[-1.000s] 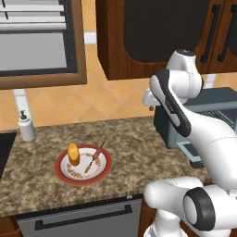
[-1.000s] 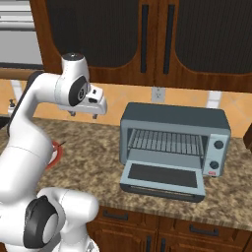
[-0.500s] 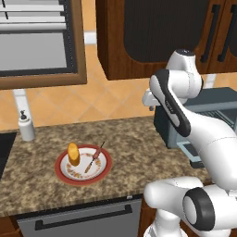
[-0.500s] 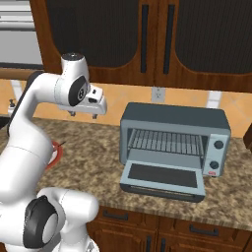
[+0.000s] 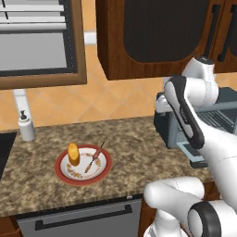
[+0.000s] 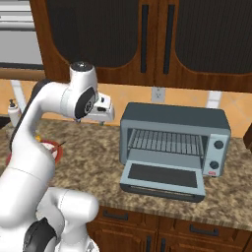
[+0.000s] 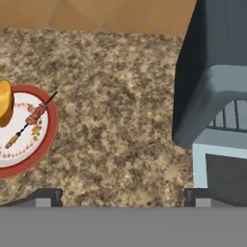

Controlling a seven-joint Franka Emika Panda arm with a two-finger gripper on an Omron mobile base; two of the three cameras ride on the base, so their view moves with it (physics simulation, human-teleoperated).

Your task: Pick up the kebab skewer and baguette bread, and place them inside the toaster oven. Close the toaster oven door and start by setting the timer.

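The kebab skewer (image 5: 94, 157) (image 7: 31, 118) lies on a red-rimmed plate (image 5: 105, 170) (image 7: 47, 142), just right of the stubby golden baguette bread (image 5: 73, 154) (image 7: 5, 103). On the right stands the toaster oven (image 6: 174, 115) (image 7: 212, 72) (image 5: 164, 126), its wire rack showing. The toaster oven door (image 6: 162, 178) (image 7: 219, 166) is dropped flat toward the counter's front. My gripper (image 7: 120, 197) (image 6: 101, 120) hangs open and empty above the counter, between plate and oven. In the left base view my arm hides much of the oven.
A white soap dispenser (image 5: 26, 126) (image 6: 13, 113) stands at the back left by the window (image 5: 32, 41). Dark wooden cabinets (image 6: 147, 34) hang over the counter. Two knobs (image 6: 219, 144) sit on the oven's right face. A speckled counter stretch (image 7: 116, 125) separates plate and oven.
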